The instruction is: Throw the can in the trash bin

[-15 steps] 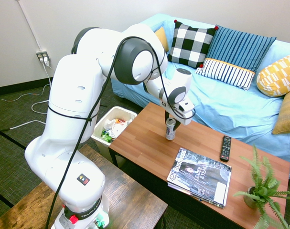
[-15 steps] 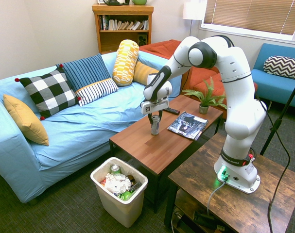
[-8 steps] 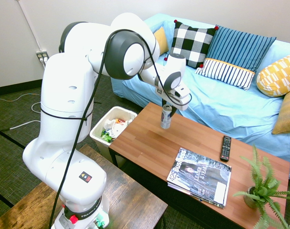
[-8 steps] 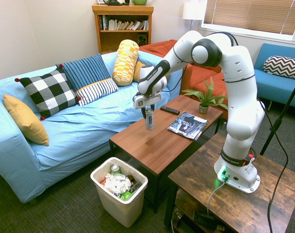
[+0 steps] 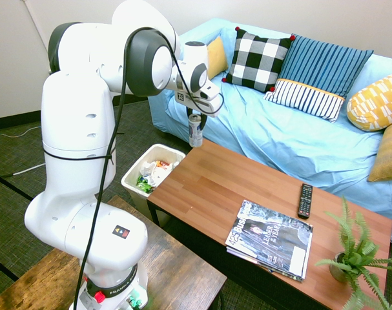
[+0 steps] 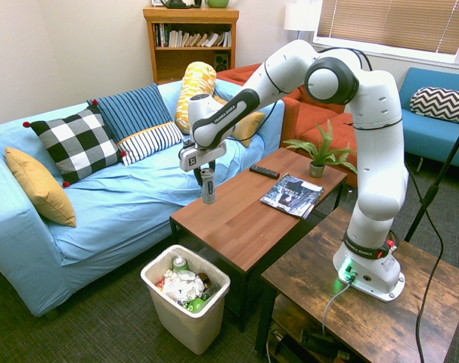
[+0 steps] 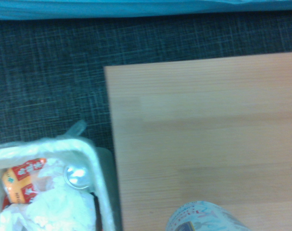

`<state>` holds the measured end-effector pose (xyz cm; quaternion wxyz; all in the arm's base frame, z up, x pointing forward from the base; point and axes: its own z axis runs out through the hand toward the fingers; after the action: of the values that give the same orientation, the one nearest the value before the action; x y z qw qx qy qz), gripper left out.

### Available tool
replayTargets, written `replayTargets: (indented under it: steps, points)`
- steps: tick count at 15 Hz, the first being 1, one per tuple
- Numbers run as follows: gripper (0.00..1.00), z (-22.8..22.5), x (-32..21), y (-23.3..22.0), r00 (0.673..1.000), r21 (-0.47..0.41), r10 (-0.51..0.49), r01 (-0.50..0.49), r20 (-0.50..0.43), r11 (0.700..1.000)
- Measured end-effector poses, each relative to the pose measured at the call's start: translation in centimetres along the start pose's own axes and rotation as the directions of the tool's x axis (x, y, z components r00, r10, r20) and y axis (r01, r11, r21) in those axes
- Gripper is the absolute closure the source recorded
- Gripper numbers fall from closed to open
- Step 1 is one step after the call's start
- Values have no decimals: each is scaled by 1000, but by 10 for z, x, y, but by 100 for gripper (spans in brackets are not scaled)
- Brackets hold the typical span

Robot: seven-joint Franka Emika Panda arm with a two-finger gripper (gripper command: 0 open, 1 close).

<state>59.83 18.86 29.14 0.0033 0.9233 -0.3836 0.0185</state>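
So the room: light blue couch (image 5: pixel 260 139) w/ a bunch of pillows along it, dark carpet on the floor, and a wood coffee table (image 5: pixel 247 194) right in front. Mags (image 5: pixel 271 237) are stacked on the table, remote (image 5: pixel 305 201) just beside them, potted fern (image 5: pixel 354 248) nearby too. The gripper (image 5: pixel 194 117) is clamped on the can (image 5: pixel 196 131), silver w/ dark label marks, pretty much upright & hanging down from the fingers. Can's up near the end of the table closest to the bin, but not over the bin's opening. Trash bin (image 6: pixel 185 299) is white plastic, stands on the floor near that table end, w/ white, green & orange rubbish inside, incl. a green-topped can (image 6: pixel 180 264). Wrist cam gets the table corner, part of the bin & a bit of the held can, kinda blurry tbh.
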Motion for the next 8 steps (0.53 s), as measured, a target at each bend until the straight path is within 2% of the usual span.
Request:
replayTargets:
  steps: [4,8]
  points:
    - [100,40,-71,-71,996,-4,-86,86,4,996]
    - [100,80,-137,-112,987,-35,-161,161,13,986]
